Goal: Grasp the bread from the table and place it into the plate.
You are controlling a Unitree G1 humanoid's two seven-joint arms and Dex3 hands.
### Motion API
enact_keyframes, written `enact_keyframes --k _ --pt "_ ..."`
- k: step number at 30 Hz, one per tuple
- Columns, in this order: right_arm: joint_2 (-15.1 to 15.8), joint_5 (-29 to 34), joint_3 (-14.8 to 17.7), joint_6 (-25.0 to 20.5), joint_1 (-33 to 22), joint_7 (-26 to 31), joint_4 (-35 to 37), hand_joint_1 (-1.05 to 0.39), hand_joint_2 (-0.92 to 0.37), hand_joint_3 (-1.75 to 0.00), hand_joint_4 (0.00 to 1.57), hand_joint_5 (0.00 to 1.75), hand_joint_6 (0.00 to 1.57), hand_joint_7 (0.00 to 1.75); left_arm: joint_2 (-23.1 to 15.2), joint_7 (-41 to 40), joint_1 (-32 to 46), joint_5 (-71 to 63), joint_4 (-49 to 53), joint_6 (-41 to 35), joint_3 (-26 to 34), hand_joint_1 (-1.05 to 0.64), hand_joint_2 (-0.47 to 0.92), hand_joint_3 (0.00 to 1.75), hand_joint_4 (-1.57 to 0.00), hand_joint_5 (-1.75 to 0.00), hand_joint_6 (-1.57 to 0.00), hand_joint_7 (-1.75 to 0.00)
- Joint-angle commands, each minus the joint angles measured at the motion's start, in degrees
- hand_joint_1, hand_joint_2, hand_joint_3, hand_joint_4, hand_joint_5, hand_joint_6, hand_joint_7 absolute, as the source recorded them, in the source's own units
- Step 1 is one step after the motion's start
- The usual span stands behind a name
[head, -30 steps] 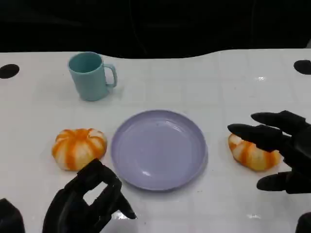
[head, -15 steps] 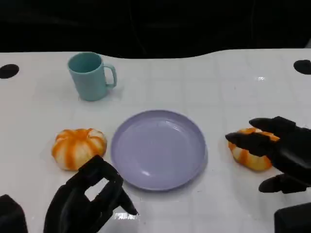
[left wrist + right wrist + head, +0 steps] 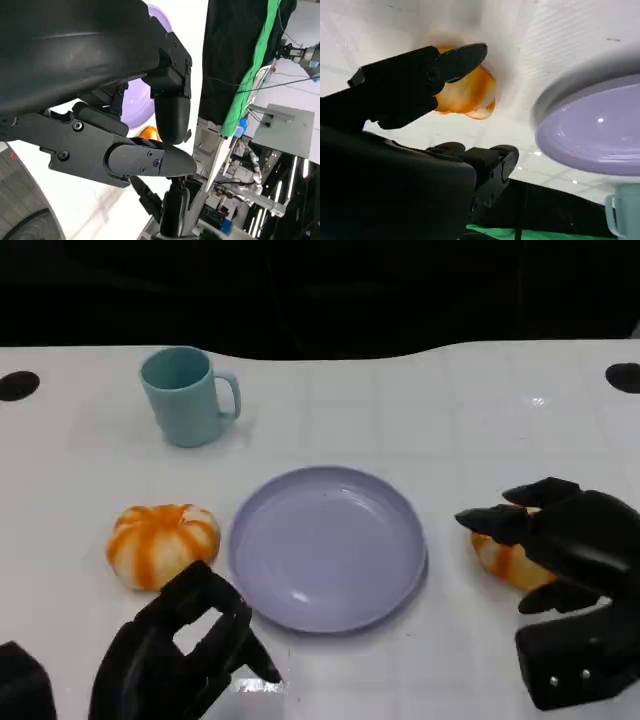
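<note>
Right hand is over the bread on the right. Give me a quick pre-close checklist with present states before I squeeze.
1. Right hand over the right bread, fingers either side: ok.
2. Fingers already touching that bread: cannot tell.
3. Bread resting on the table, not lifted: ok.
4. Plate bare, ready to receive: ok.
5. Left hand off the plate, fingers curled on nothing: ok.
6. Other bread and cup away from the transfer path: ok.

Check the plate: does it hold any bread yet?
Empty. The plate shows only bare lavender surface; one bread lies left of it, the other bread right, under the right hand.
</note>
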State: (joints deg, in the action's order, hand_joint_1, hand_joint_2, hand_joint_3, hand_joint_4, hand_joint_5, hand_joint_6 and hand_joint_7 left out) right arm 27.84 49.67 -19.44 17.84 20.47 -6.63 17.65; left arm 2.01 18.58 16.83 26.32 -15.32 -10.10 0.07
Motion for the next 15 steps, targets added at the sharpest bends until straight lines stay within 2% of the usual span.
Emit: enact_keyframes --k 1,8,15 --pt "-0.21 0.86 -2.24 -1.14 3.17 1.74 4.23 -0.27 -0.77 0.0 0.23 0.22 0.36 0.01 -0.45 -0.16 0.76 -0.12 -0.16 0.48 0.29 -0.62 0.92 0.28 -0.68 -1.75 -0.48 -1.68" --pt "0.07 2.28 -5.36 -2.31 6.0 3.09 9.82 -0.27 -0.76 0.0 0.26 0.17 0.37 0.01 -0.41 -0.21 1.2 0.19 -0.8 0.22 0.22 -0.63 0.92 0.26 -0.69 -1.75 -0.48 -1.69" --pt "1.23 2.51 -7.05 -3.77 7.33 0.41 10.08 -0.3 -0.77 0.0 0.26 0.13 0.37 0.01 -0.49 -0.52 1.46 -0.09 -1.42 0.04 0.03 -0.63 0.92 0.28 -0.67 -1.75 -0.48 -1.68"
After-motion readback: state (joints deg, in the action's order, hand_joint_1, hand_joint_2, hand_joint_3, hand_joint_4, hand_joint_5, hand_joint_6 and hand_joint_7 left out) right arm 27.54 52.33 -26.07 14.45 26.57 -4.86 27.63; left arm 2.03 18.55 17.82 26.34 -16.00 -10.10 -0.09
